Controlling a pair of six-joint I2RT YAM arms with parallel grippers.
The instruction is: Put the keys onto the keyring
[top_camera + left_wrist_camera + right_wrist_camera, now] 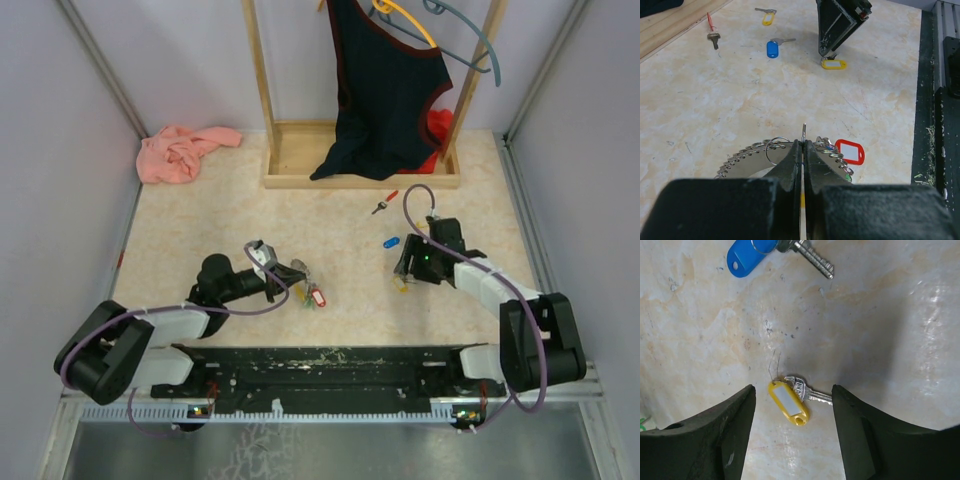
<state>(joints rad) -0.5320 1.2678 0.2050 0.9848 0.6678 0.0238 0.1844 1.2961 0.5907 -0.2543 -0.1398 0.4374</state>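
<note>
Open tabletop (200, 220) surrounds both: left end effector (803, 144) pinches the keyring (756, 150), right end effector (793, 390) gapes over yellow-tagged key (788, 403).

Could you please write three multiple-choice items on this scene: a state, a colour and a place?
1. The left gripper is: A wide open; B shut on the keyring; C out of view.
2. The big tag on the keyring is: A red; B purple; C black.
3. The yellow-tagged key in the right wrist view lies: A on the keyring; B on the table between the right gripper's fingers; C in the left gripper.
Answers: B, jaws pinch its metal; A, red frame; B, open fingers flank it.
</note>
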